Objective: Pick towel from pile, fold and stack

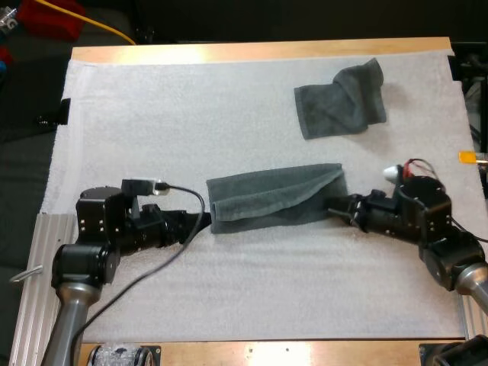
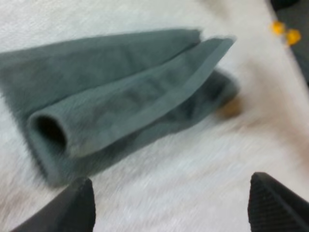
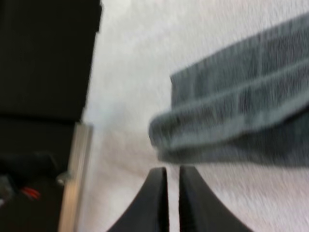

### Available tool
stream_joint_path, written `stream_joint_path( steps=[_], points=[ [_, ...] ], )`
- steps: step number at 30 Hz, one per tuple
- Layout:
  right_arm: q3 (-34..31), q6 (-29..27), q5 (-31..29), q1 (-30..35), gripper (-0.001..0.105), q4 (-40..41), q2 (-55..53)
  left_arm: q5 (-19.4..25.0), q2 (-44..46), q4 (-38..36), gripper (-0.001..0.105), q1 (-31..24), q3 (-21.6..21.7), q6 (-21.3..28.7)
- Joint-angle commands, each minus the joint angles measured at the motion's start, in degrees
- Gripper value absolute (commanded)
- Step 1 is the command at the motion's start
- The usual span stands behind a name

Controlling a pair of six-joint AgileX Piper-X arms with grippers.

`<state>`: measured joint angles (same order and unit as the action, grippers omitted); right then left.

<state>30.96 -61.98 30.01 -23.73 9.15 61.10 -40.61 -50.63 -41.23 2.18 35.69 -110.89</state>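
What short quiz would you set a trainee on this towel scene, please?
1. True or false: the left gripper has its jaws open, clear of the long folded towel.
2. How many towels lie on the mat? A: one. B: two. C: three.
3. Fill in: in the high view, the crumpled towel lies toward the mat's far ____ corner.

Key: 1 true; 2 B; 3 right.
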Motion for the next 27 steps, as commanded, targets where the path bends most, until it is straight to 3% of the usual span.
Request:
stream_joint_path(
  steps=[1,5,14,27],
  points=[
    [1.0,-2.1,-1.3,-1.2,0.000,2.1,-0.5,2.1,0.9,-2.3,0.064,1.1,0.4,2.0],
    [3.0,-6.0,-6.4,-4.1,0.001,6.1,-0.5,6.5,1.9,-5.5,0.064,5.1,0.4,3.8],
    [9.0,-16.3,-14.3,-6.5,0.001,16.7,-0.5,11.4,1.9,-5.7,0.064,12.4,0.4,3.7],
    [9.6,-16.7,-14.0,-6.5,0.001,16.7,5.1,12.5,1.9,-5.2,0.064,12.8,0.4,3.2]
  ],
)
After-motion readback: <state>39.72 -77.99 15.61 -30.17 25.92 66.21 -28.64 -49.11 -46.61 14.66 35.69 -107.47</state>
